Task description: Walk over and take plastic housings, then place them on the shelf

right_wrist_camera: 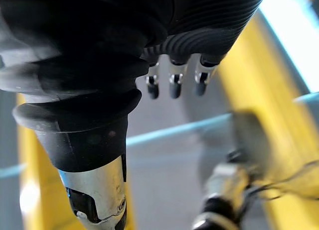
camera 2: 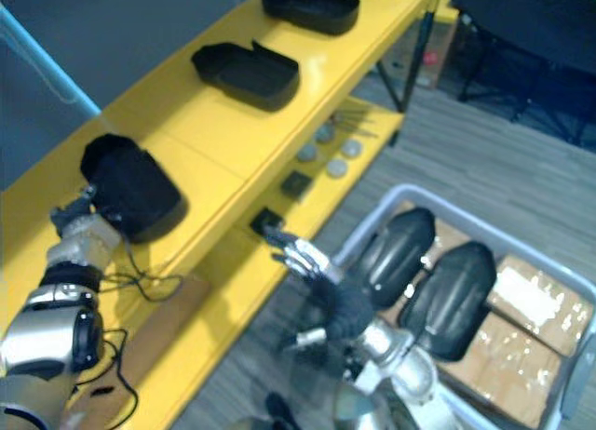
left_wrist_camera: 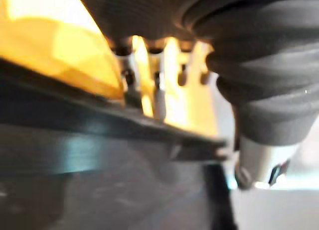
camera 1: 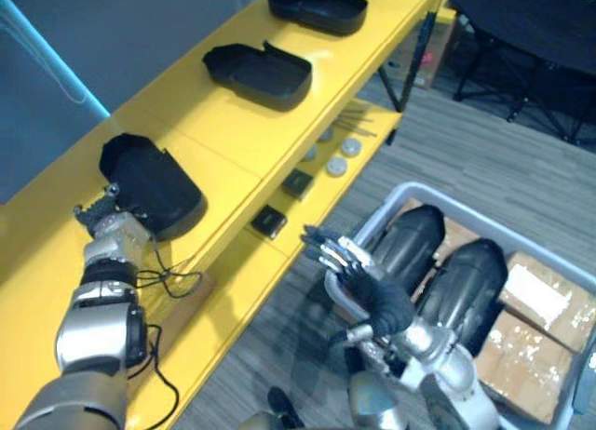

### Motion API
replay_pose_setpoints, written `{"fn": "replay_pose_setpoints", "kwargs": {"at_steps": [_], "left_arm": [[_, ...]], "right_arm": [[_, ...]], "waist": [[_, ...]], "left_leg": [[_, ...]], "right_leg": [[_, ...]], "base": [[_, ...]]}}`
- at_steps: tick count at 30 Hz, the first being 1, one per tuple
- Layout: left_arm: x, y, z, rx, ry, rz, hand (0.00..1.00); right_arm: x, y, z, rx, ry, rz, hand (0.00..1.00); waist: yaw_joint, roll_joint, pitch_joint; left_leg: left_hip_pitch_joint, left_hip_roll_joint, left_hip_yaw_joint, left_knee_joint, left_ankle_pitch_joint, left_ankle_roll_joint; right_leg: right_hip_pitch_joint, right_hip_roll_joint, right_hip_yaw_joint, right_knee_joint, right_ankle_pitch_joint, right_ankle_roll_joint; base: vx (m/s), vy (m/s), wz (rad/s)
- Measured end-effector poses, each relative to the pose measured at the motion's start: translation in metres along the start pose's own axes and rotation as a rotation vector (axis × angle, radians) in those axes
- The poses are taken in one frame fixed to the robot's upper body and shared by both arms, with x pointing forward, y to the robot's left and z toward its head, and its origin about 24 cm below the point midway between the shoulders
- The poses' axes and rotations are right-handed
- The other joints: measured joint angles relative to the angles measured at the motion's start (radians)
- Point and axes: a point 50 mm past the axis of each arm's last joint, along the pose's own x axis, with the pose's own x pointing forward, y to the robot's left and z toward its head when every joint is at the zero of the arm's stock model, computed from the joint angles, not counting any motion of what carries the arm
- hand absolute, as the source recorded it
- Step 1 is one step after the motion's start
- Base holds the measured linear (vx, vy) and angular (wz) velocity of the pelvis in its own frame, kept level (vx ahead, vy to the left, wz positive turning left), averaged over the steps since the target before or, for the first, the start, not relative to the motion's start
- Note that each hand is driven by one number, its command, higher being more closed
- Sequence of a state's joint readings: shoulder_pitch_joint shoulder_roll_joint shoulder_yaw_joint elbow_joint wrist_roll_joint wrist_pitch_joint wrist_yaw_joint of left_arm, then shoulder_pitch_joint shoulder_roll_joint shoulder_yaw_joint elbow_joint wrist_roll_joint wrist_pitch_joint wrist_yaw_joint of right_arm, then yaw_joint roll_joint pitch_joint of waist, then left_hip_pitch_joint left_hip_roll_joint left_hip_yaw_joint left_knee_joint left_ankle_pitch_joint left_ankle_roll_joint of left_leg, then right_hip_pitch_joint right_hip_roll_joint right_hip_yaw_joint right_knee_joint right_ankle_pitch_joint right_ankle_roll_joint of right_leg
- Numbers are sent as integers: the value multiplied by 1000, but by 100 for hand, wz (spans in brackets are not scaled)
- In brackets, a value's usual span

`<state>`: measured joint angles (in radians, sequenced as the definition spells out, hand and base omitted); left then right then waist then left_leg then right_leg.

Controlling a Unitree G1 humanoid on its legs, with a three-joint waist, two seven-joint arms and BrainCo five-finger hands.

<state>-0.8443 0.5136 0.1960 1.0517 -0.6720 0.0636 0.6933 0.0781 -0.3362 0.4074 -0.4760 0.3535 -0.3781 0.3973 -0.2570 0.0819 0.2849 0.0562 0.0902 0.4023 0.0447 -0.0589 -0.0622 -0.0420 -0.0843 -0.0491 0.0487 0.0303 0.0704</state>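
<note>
— Where is your left hand?

— My left hand (camera 1: pixel 104 214) is up on the top board of the yellow shelf (camera 1: pixel 233 141), touching the near end of a black housing (camera 1: pixel 154 188). I cannot tell whether it has hold of it or merely rests against it. The housing's rim covers the front of the hand. My left wrist view gives me just a dark edge across the yellow board.

— And the housing itself?

— It lies on the top board, one end close to the board's front edge.

— The right hand?

— My right hand (camera 1: pixel 358 276) hangs in the air, wide open, fingers (camera 1: pixel 328 251) straight and spread, holding nothing. It is above the grey floor (camera 1: pixel 447 141), between the shelf's lower board (camera 1: pixel 242 276) and the bin (camera 1: pixel 377 216).

— What lies further out?

— Along the top board, well apart from each other, I see a second housing (camera 1: pixel 261 73) and a third housing (camera 1: pixel 319 9), both hollow side up. On the lower board there are some round discs (camera 1: pixel 337 167) and two dark square parts (camera 1: pixel 270 222). To my right the grey bin holds an inner housing (camera 1: pixel 407 244) and an outer housing (camera 1: pixel 470 283). They sit just beside each other, rounded backs up, with cardboard boxes (camera 1: pixel 545 304) next to them. Past the bin stands a black table (camera 1: pixel 540 20).
</note>
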Motion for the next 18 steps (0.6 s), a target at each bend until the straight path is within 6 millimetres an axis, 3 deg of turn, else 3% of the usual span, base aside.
{"fn": "replay_pose_setpoints", "kwargs": {"at_steps": [3, 5, 8, 10, 13, 15, 16, 18], "left_arm": [[-6, -9, -3, -73, -30, -25, 0], [-16, -21, 9, -141, -113, -88, 0], [-32, -29, 23, -220, -243, -233, 0], [-49, -29, 18, -283, -305, -368, 0], [-86, -5, -2, -337, -403, -539, 0], [-110, 28, -14, -320, -479, -587, 0], [-114, 37, -16, -316, -492, -584, 0], [-120, 76, -24, -239, -545, -529, 0]], "right_arm": [[15, -3, 3, -49, -46, -1, 0], [21, -6, -3, -85, -30, -29, 0], [19, -13, -20, -109, 52, -90, 0], [14, -19, -30, -109, 105, -142, 0], [6, -34, -40, -136, 168, -225, 0], [-1, -48, -42, -168, 199, -287, 0], [-3, -51, -43, -176, 209, -300, 0], [-8, -58, -45, -199, 251, -328, 0]], "waist": [[16, -4, -4], [33, -7, -6], [65, -13, -24], [77, -9, -47], [119, -7, -80], [155, -9, -119], [166, -9, -125], [205, -18, -149]], "left_leg": [[16, -1, -13, -3, 1, 1], [12, -4, -33, -8, 5, 3], [14, -5, -41, -18, 9, 3], [21, -9, -69, -31, 12, 2], [63, -8, -97, -54, 17, 0], [66, -14, -143, -58, 16, 0], [66, -14, -151, -58, 16, 0], [66, -17, -185, -60, 17, 0]], "right_leg": [[30, -1, -10, -18, 2, 2], [50, -3, -33, -47, 15, 2], [70, -2, -46, -79, 26, 2], [94, -2, -74, -94, 30, 4], [142, 1, -110, -100, 29, 5], [172, -2, -157, -116, 29, 5], [179, -2, -171, -118, 29, 5], [201, -4, -203, -127, 27, 7]], "base": [[-10, 7, 14], [-3, -10, 22], [24, -11, 17], [79, -14, 32], [80, 7, 29], [42, 1, 48], [5, 2, 49], [-25, -6, 42]]}}
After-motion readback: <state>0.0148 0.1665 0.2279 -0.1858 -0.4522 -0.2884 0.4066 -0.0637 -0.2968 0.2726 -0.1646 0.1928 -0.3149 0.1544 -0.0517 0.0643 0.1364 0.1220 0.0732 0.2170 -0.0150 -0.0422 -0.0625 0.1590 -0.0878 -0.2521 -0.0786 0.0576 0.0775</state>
